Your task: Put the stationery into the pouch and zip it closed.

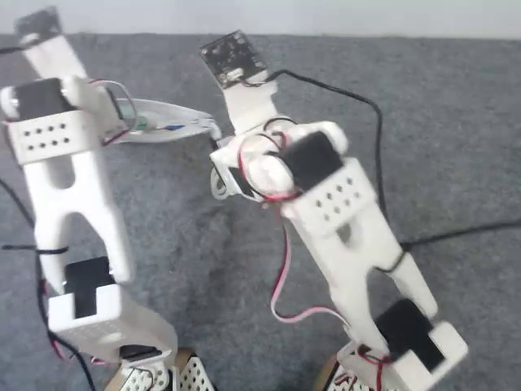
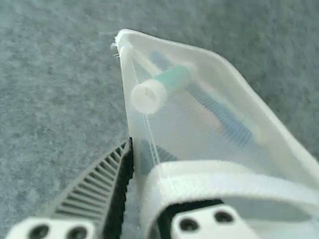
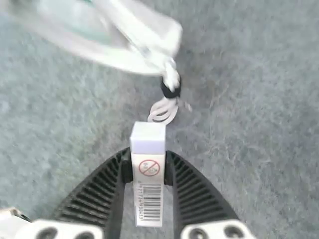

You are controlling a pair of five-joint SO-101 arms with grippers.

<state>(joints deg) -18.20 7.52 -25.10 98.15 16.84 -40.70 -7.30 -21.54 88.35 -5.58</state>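
Over on the left, the left gripper (image 2: 135, 162) is clamped on the edge of a translucent white plastic pouch (image 2: 209, 134). One black ribbed finger (image 2: 112, 184) presses flat against the pouch's side wall. The pouch stands on its edge in that grip. Through its wall I can make out a teal-barrelled pen with a round white cap (image 2: 162, 87), lying at a slant. Beside it is a blue ribbed item (image 2: 224, 119) that is too soft to name. From above, the pouch stretches out from the left arm toward the middle of the grey carpeted table (image 1: 456, 147), its far corner pointing at the other arm. Whether it rests on the carpet or hangs just over it, I cannot tell.

At that far corner hangs the zipper pull, a black bead with a white cord loop (image 3: 168, 97), dangling below the pouch's end.

Further right, the right gripper (image 3: 148, 162) is closed on a small white rectangular block in a printed paper sleeve (image 3: 148, 149) (an eraser, by the look of it). The block is pinched between both black ribbed fingers, and its bare end sticks out past the fingertips. That end sits just short of the cord loop, close to the pouch's corner but outside the pouch.

A black cable (image 1: 366, 106) trails across the carpet on the right, and red and white wires (image 1: 285, 285) loop along the right arm.
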